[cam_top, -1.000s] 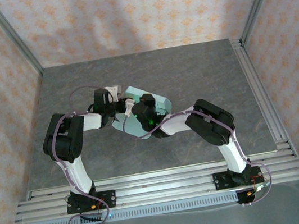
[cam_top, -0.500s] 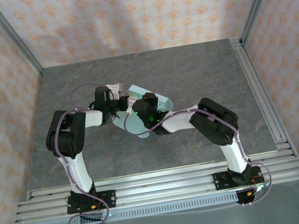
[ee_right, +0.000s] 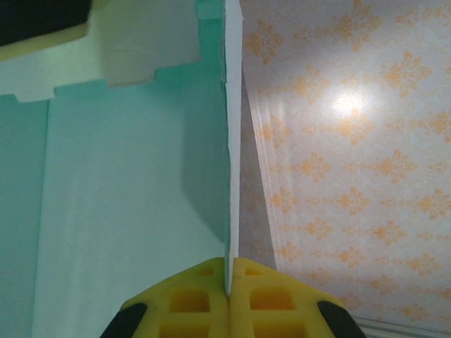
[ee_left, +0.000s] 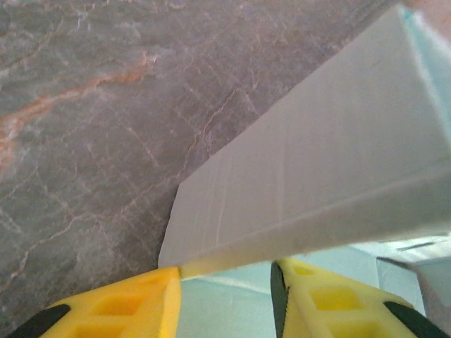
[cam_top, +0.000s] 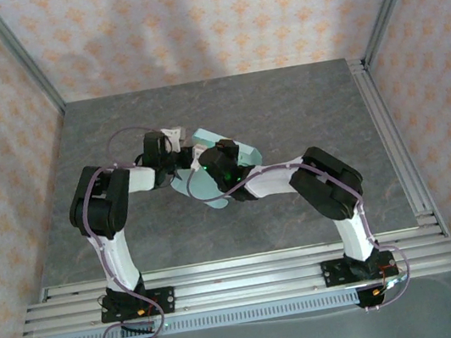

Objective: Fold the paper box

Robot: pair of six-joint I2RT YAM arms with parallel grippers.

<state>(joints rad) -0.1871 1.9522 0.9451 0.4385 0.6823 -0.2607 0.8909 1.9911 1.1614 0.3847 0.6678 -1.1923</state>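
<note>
**Jaws**
- R gripper [ee_right: 229, 271]: jaws clenched. They pinch the thin edge of an upright flap of the paper box [cam_top: 199, 192]. The card stands edge-on betw. the yellow fingers.
- L gripper [ee_left: 225, 276]: jaws parted partway, released, nothing clamped. The lower edge of a raised flap crosses just above the tips. Its corner sits at the tip of one finger [ee_left: 141, 303]; contact cannot be confirmed.

**Box posn**
- Mid-table [cam_top: 311, 112], betw. the two wrists and partly hidden under them.

**Orientation**
- Long axis is diagonal in the overhead view, near-left to far-right.
- Rounded corner at the near end.
- Base panel lies flat, mint face up; flaps lifted.

**Count**
- 1 box, 2 grippers, 2 arms, 1 table.
</note>
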